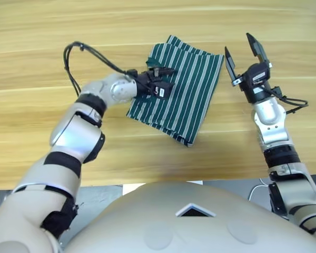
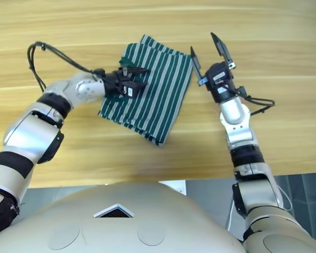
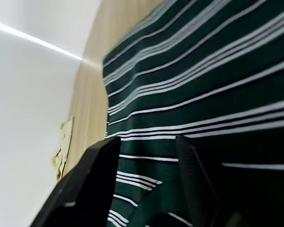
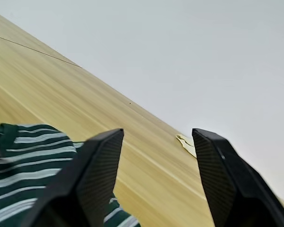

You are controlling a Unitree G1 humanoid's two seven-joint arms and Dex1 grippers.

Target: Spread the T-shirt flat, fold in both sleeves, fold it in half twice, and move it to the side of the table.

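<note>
The green T-shirt (image 1: 181, 92) with white stripes lies folded into a compact rectangle, turned at an angle, in the middle of the wooden table (image 1: 42, 42). My left gripper (image 1: 162, 79) is low over the shirt's left part, open, with striped cloth (image 3: 203, 71) showing in the gap between its fingers (image 3: 92, 179). My right gripper (image 1: 238, 45) is raised just beside the shirt's right edge, open wide and holding nothing. In the right wrist view a corner of the shirt (image 4: 33, 151) lies below the fingers (image 4: 102, 161).
Bare tabletop surrounds the shirt on all sides. The table's front edge (image 1: 200, 182) runs close to my body. A black cable loop (image 1: 71, 55) stands up from my left forearm. A small pale scrap (image 4: 187, 144) sits at the table's far edge by a white wall.
</note>
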